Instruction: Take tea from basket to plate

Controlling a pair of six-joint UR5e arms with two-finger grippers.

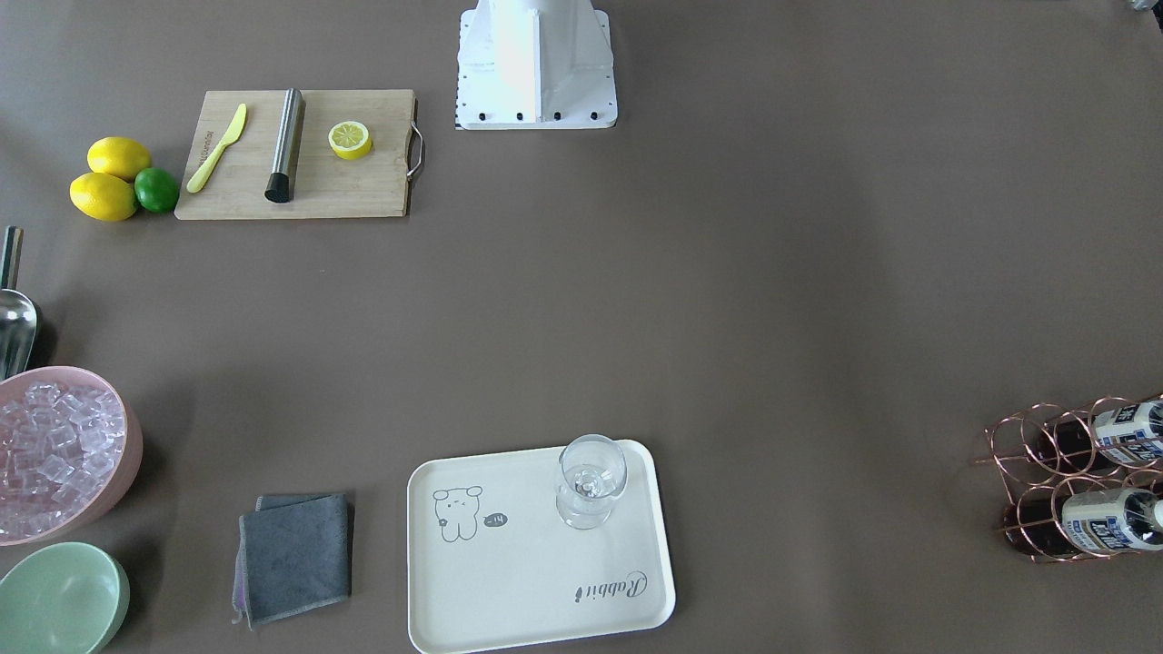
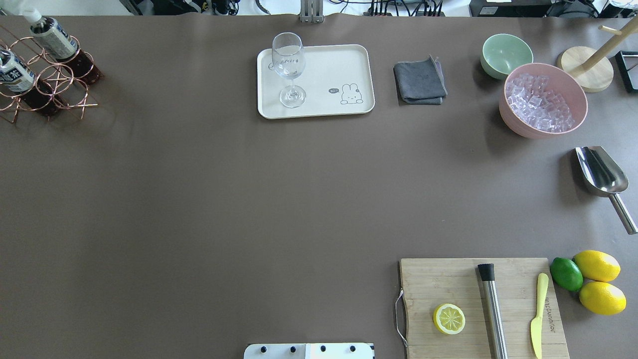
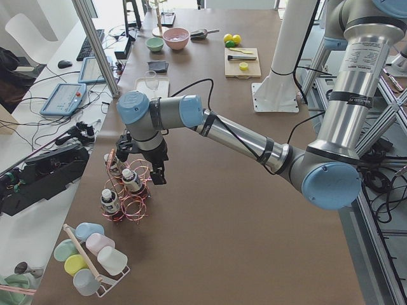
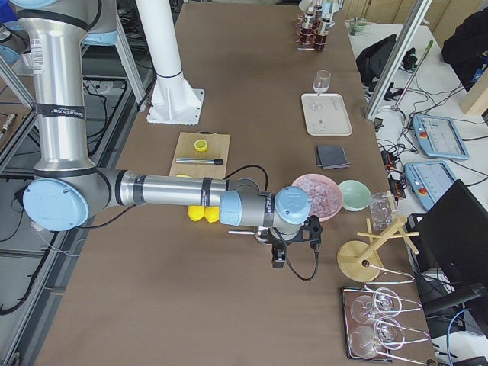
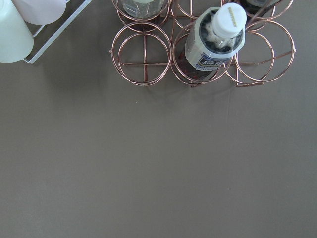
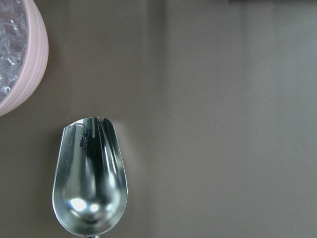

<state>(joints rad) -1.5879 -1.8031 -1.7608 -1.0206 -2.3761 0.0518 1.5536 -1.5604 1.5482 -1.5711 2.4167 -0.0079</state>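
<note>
Close beneath the left gripper (image 3: 141,164), whose jaws are open, the tea (image 5: 215,42) leans cap-up in a middle ring of the basket (image 5: 143,49). It looks light, stiff and slick, so the shoulder under the white cap (image 5: 229,20) seems the place to hold, drawn out along its lean lest the wire snag. Well beyond sits the plate (image 2: 324,65) bearing a wine glass (image 2: 289,70); farther off the right gripper (image 4: 291,244), equally open, hangs over a metal scoop (image 6: 89,178).

Capped tea (image 5: 215,44) standing in copper wire basket (image 5: 143,64), cream plate (image 2: 324,65) well apart
</note>
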